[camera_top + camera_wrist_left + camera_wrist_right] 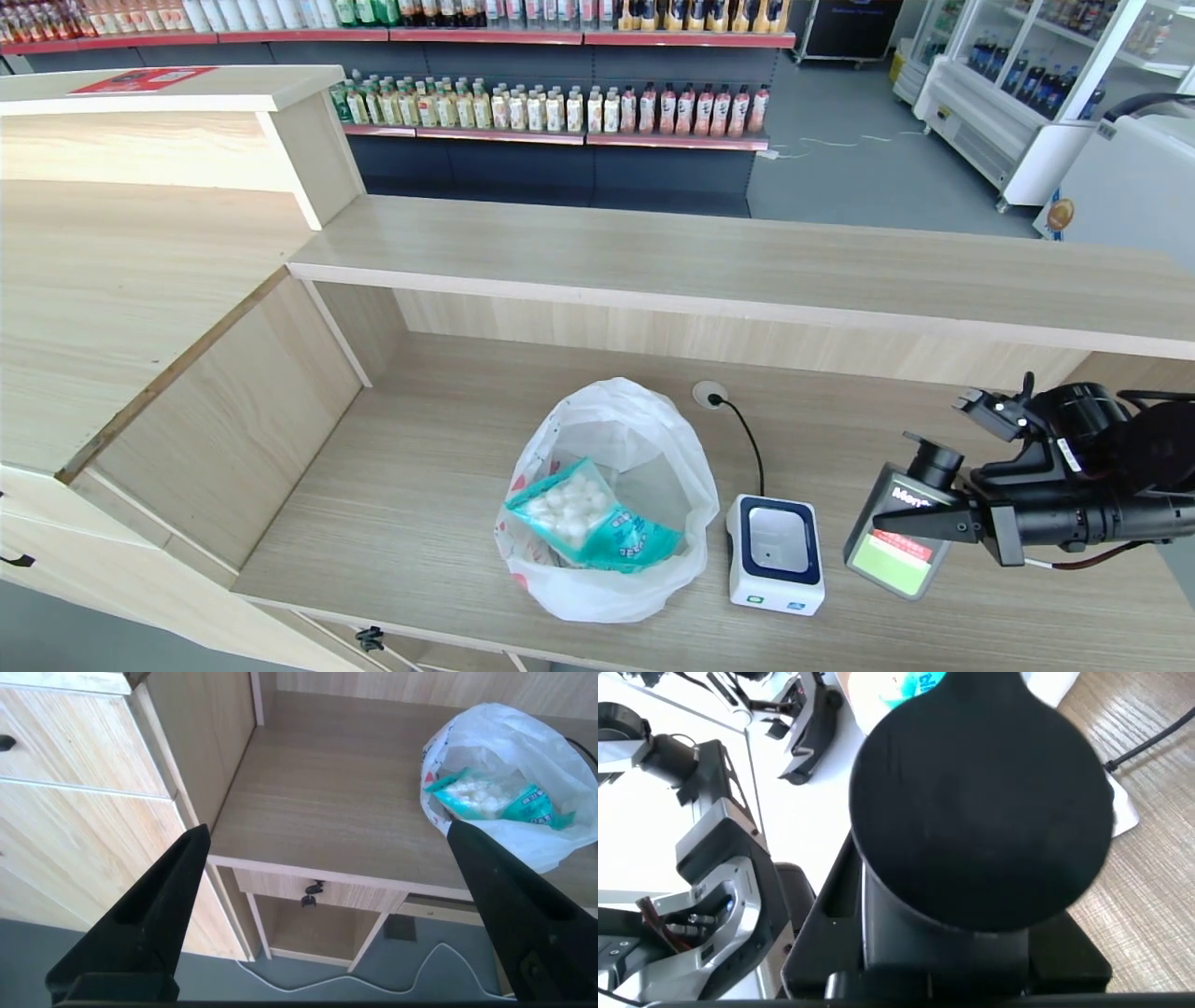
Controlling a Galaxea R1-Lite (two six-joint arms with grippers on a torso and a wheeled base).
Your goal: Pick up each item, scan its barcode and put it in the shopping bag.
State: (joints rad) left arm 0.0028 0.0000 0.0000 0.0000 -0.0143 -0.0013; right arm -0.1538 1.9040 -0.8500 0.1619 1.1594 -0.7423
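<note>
- Nearest my head camera, the right gripper (901, 530) was clamped on a flat grey bottle (887, 571) with a black cap. It held the bottle tilted above the wooden counter (420, 504), just right of the scanner (775, 551).
- The bottle's label showed white lettering on a dark band, then a red panel and a green one. A finger crossed the lettering, so I could not read it.
- My left gripper (327, 833) hung off the counter's near left corner, its black fingers (140, 933) spread wide.
- The scanner, white with a dark blue frame, lay flat with its window up. Its front edge carried a small green sticker and a blue one, both too small to read.
- The shopping bag (644, 439), in white plastic with red print at its rim, stood open just left of the scanner. A teal packet (583, 518) of white round pieces lay inside, its lettering illegible.
- A black cable (747, 439) ran from the scanner to a round port in the counter.
- Beyond the raised ledge (747, 252), store shelves (560, 107) held rows of bottled drinks, their labels unreadable.
</note>
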